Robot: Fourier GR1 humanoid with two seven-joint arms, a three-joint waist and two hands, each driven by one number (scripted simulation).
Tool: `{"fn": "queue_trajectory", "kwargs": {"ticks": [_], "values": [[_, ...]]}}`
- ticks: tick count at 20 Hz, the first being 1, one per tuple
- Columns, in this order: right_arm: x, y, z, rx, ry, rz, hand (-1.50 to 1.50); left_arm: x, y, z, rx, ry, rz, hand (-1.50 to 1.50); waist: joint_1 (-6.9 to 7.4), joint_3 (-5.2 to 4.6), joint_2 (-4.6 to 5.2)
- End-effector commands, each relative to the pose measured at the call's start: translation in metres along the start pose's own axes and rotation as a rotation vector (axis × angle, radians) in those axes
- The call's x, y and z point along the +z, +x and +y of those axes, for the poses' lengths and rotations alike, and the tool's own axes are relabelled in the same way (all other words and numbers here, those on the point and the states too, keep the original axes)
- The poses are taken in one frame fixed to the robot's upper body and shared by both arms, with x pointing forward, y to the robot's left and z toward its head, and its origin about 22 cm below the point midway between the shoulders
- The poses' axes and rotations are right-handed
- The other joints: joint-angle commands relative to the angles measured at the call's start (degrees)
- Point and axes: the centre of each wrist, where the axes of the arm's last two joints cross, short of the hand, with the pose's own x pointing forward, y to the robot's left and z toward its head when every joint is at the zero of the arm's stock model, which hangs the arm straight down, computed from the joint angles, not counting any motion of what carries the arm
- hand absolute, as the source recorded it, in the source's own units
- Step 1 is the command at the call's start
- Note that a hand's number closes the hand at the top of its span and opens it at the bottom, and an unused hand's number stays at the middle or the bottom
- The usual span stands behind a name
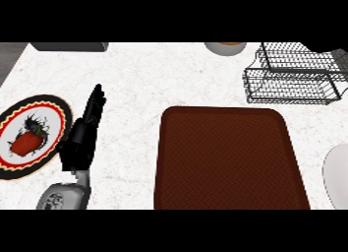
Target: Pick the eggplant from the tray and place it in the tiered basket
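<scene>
Left robot hand (85,129): sits at the left of the scene, between the plate and the tray, fingers straight and pointing toward the far side. So it's open, holding nothing, and I can't see it touching anything but maybe the desk under it. Grey forearm comes in from the near edge below it.

Right robot hand: honestly can't spot the hand itself. There's only a pale grey rounded shape (342,173) at the right edge, near side, probably a plate on the desk, fingers out of view.

Eggplant: can't see it anywhere. It's not on the tray and not visible in the basket either.

Tray (229,158): big dark brown rectangle with rounded corners, middle-near part of the desk, top surface bare.

Tiered basket (291,74): black wire thing, far right, just beyond the tray's far right corner.

Plate (27,137): round, dark rim with a red and yellow zigzag band, far left, just beside the left robot hand. Has a red pepper-looking item (29,141) on it.

Desk (155,74): white marbled top.

Other bits: a bowl-like object (225,47) and a dark grey thing (70,47) along the far edge, both cut off.
</scene>
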Motion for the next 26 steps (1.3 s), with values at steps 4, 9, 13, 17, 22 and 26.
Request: {"fn": "queue_trajectory", "kwargs": {"ticks": [4, 9, 13, 17, 22, 26], "values": [[-0.044, -0.023, 0.019, 0.083, -0.034, 0.026, 1.5, 0.007, 0.006, 0.001, 0.007, -0.031, 0.0, 0.0, 0.34, 0.02, 0.0], [-0.063, -0.045, 0.033, 0.045, 0.015, 0.045, 1.5, 0.006, -0.001, -0.01, 0.01, 0.01, 0.002, 0.0, 0.06, 0.01, 0.0], [-0.074, -0.054, 0.049, -0.225, 0.077, 0.147, -1.5, -0.007, 0.0, -0.018, 0.005, 0.006, 0.006, 0.0, 0.02, 0.02, 0.21], [-0.078, -0.059, 0.051, -0.338, 0.058, 0.116, -1.5, 0.0, 0.001, -0.006, 0.002, 0.007, -0.009, 0.0, 0.28, 0.03, 0.05], [-0.074, -0.087, 0.028, -0.57, -0.093, 0.159, -1.5, -0.011, 0.009, 0.003, -0.005, 0.002, -0.002, 0.0, -0.64, 0.05, -0.18], [-0.069, -0.127, 0.011, -0.606, -0.181, 0.297, -1.5, 0.008, -0.004, 0.013, -0.006, 0.015, 0.026, 0.0, -0.63, 0.02, -0.37]]}}
